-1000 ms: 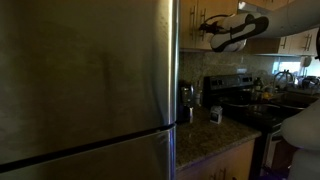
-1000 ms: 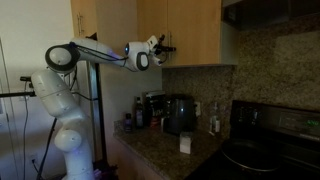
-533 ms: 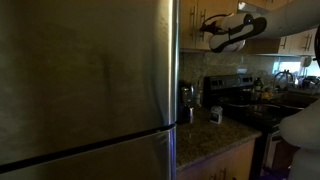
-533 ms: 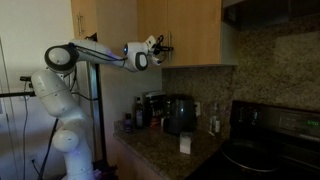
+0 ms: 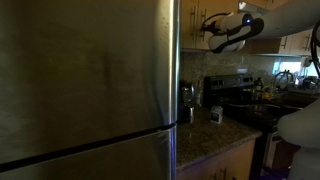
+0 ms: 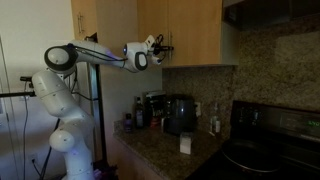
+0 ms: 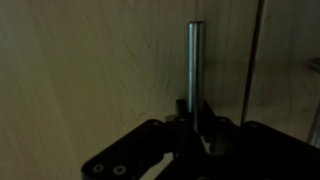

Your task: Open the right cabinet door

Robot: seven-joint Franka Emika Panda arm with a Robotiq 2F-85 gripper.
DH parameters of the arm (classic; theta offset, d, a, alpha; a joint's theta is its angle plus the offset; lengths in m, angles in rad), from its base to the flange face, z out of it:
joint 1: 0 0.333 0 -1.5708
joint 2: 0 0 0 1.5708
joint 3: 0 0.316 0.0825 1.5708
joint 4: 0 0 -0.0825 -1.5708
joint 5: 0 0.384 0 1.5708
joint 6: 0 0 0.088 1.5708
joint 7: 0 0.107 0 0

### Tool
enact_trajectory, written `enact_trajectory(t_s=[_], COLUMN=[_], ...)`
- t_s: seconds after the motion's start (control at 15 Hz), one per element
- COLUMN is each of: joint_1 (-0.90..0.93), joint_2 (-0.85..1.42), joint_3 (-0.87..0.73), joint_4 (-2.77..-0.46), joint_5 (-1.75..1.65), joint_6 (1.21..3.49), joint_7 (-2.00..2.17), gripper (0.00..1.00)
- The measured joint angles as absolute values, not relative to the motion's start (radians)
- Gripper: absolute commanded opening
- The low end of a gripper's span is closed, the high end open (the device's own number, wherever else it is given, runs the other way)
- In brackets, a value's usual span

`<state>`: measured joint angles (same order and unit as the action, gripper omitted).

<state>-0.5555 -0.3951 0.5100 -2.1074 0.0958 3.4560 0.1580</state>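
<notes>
The right cabinet door point(image 6: 190, 30) is a tall light-tan wooden panel on the wall, and it stands closed in both exterior views point(image 5: 222, 8). Its slim vertical metal handle point(image 7: 196, 65) runs up the middle of the wrist view, against the door's panel point(image 7: 90, 70). My gripper point(image 7: 195, 108) is shut on the handle, with one dark finger on each side of the bar. In an exterior view my gripper point(image 6: 160, 47) is pressed up to the door's left edge. From the opposite side my gripper point(image 5: 208, 22) shows at the handles.
A large stainless-steel fridge point(image 5: 80, 90) fills the near side. Below the cabinets a granite counter point(image 6: 195, 152) carries a coffee maker point(image 6: 178, 112), bottles and a small white box point(image 6: 185, 143). A black stove point(image 6: 270, 135) stands beside it. A narrower matching door point(image 6: 105, 25) adjoins.
The jaws have closed onto the handle bar. The arm has barely shifted and the door has not moved.
</notes>
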Motion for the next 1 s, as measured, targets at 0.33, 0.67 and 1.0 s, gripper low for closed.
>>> enact_trajectory(t_s=[0.33, 0.67, 1.0], joint_1=[-0.535, -0.469, -0.517], joint_2=[-0.472, -0.566, -0.579], joint_3=[0.476, 0.403, 0.429], joint_4=[-2.117, -2.145, -2.147], joint_5=[0.112, 0.157, 0.119], joint_6=[3.310, 3.151, 3.151], joint_7=[0.165, 0.170, 0.158], gripper=[0.01, 0.01, 0.01])
